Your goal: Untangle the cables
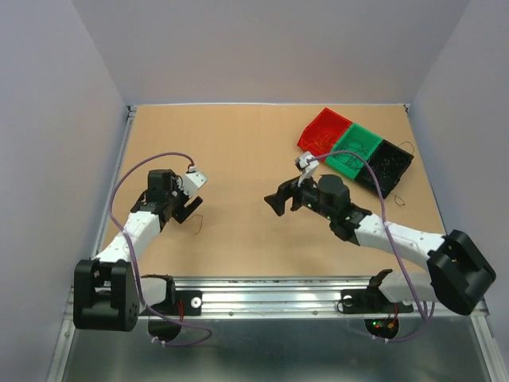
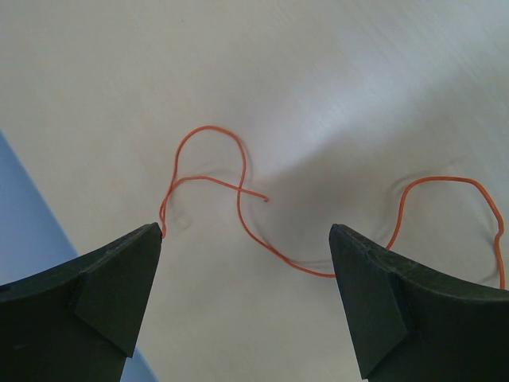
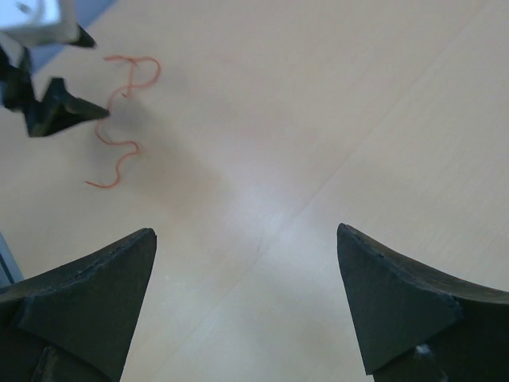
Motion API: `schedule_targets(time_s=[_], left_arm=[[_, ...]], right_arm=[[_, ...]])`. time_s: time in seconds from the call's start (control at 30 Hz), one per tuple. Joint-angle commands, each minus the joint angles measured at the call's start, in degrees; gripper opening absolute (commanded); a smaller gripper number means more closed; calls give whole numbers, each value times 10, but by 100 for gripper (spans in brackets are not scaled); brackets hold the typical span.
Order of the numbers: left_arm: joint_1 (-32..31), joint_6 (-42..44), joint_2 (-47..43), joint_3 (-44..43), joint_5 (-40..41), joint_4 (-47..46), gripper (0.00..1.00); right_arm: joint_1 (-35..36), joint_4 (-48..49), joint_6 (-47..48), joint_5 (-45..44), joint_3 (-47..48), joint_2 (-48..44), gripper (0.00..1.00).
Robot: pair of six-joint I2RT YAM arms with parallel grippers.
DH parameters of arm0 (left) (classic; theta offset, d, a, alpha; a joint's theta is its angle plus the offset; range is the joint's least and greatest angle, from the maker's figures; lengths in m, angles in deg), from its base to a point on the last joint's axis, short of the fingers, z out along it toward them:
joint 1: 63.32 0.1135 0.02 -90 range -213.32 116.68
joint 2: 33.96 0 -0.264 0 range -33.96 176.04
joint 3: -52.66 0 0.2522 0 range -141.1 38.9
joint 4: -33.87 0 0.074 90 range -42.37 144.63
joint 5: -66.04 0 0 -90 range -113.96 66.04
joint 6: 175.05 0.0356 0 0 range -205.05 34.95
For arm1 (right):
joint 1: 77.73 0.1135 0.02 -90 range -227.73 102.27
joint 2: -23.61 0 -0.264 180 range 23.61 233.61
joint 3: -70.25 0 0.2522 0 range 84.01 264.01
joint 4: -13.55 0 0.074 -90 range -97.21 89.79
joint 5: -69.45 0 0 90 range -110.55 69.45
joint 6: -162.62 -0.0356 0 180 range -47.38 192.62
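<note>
A thin orange-red curly cable [image 2: 239, 208] lies flat on the table, looping over itself between and just beyond my left gripper's fingertips. It runs on behind the right finger and curls away to the right. It shows faintly in the top view [image 1: 198, 224] and in the right wrist view [image 3: 119, 147]. My left gripper [image 2: 245, 228] is open, low over the cable and holding nothing. It also shows in the top view [image 1: 188, 210]. My right gripper [image 1: 276, 204] is open and empty over bare table at mid-table, facing the left gripper [image 3: 56, 107].
Three bins stand in a row at the back right: red [image 1: 308, 135], green [image 1: 343, 165] and black [image 1: 400, 163], each with fine wires inside. A thin dark wire [image 1: 400, 196] lies on the table beside the black bin. The table's metal rail runs along the near edge.
</note>
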Motion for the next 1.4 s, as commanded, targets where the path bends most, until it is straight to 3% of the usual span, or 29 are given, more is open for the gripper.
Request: schedule_targets(time_s=[0.0,0.27,0.4,0.47,0.53,0.57,0.6,0.63,0.7,0.8,0.97,1.03,1.17,1.37], left_arm=[[12,28,22,-47,-40,10,99],[73,18,128,-91,-52,3,96],[93,38,207,-126,-79,8,90],[93,46,243,-139,-96,22,83],[93,65,269,-163,-112,59,57],[93,70,281,-171,-128,74,38],[92,73,300,-187,-134,95,6],[90,70,305,-193,-142,100,0],[85,66,297,-202,-158,105,0],[26,42,273,-218,-181,118,0],[-177,-45,295,-294,-131,96,0],[-220,-101,327,-365,-137,75,0],[-228,-169,374,-472,-218,33,0],[-250,-197,391,-455,-346,-19,1]], right_arm=[[1,72,5,8,-69,-90,100],[1,73,-2,6,-107,-154,100],[1,77,-5,5,-108,-156,100],[1,79,-9,3,-109,-157,100],[1,84,-13,0,-111,-157,100],[1,85,-15,-7,-113,-158,100],[1,86,-18,-10,-112,-157,100],[1,86,-19,-18,-111,-153,100],[1,89,-22,-23,-109,-142,100],[1,97,-36,-37,-94,-112,100],[1,100,-68,-112,-80,-90,99],[1,100,-83,-144,-86,-96,99],[1,90,-98,-232,-103,-122,99],[2,79,-102,-258,-126,-172,99]])
